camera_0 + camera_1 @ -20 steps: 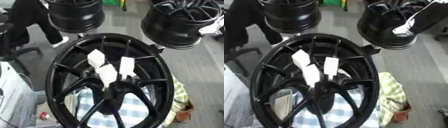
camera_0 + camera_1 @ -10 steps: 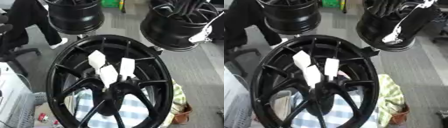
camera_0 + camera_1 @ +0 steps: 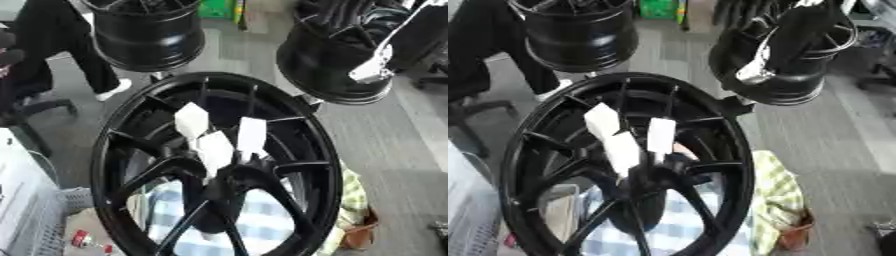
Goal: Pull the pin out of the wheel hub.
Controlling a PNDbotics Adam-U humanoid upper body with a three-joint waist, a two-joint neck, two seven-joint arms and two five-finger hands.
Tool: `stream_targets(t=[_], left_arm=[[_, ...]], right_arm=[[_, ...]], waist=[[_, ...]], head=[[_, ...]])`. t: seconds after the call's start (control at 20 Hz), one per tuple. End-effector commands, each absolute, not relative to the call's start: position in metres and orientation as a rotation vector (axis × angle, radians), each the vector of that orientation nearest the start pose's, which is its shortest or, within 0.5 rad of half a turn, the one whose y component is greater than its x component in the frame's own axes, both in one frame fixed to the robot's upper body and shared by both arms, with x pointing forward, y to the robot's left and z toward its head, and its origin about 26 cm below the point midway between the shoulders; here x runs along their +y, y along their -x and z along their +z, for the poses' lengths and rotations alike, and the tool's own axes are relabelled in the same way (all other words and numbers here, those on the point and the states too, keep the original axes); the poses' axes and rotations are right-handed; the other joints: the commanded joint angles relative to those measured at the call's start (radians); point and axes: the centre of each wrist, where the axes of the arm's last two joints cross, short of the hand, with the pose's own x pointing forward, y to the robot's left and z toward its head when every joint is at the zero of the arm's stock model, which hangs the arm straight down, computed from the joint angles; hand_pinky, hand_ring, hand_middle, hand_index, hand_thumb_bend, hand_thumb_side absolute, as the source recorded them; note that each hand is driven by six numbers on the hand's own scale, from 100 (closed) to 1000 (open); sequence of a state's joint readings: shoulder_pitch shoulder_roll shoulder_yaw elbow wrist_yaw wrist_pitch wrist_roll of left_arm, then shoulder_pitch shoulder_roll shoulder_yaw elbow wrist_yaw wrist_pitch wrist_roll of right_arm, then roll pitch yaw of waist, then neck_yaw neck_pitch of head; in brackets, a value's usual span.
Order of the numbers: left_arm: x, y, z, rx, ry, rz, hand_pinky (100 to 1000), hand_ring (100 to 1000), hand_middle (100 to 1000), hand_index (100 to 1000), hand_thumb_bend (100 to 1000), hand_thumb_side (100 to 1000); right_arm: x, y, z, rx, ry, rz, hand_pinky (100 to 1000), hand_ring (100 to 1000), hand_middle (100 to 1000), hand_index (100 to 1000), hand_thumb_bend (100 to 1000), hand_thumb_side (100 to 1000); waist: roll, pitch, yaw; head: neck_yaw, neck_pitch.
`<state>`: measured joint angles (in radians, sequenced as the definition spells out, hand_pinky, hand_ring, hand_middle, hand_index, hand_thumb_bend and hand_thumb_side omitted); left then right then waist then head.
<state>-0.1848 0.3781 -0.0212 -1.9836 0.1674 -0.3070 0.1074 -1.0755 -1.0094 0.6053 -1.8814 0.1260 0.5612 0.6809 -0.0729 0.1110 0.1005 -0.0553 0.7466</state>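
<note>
Our right hand (image 3: 756, 74) is far right, above the wheel (image 3: 122, 150); we cannot tell its fingers. We should reach down to one white pin (image 3: 252, 135), grip it, pull straight out.

Readable text: none in either view.
White blocks on the large black spoked wheel hub (image 3: 131, 165): blank faces, no print made out.
Small red item (image 3: 80, 239) at lower left: colour only, any marking too blurred to read.

Pins (image 3: 214, 145) in wheel hub (image 3: 219, 172)
</note>
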Motion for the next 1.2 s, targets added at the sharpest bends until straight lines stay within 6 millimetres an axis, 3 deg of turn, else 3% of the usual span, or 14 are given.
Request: stream_targets(t=[0.05, 0.55, 1.2], left_arm=[[0.278, -0.287, 0.175, -2.468, -0.028, -0.242, 781, 793, 712, 854, 130, 669], [0.280, -0.286, 0.172, -2.450, -0.033, -0.235, 780, 793, 713, 854, 132, 670], [0.276, -0.286, 0.170, -2.439, -0.011, -0.229, 780, 795, 713, 854, 129, 677]], right_arm=[[-0.193, -0.316, 0.367, -1.189, 0.563, 1.578, 796, 726, 668, 772, 583, 291], [-0.149, -0.325, 0.359, -1.121, 0.479, 1.525, 787, 733, 680, 784, 603, 291], [-0.131, -0.350, 0.321, -1.006, 0.391, 1.517, 783, 743, 698, 788, 609, 271]], waist=[[0.003, -0.016, -0.003], [-0.001, -0.034, -0.012], [0.002, -0.028, -0.003]], head=[[0.001, 0.004], [0.012, 0.023], [0.013, 0.023]])
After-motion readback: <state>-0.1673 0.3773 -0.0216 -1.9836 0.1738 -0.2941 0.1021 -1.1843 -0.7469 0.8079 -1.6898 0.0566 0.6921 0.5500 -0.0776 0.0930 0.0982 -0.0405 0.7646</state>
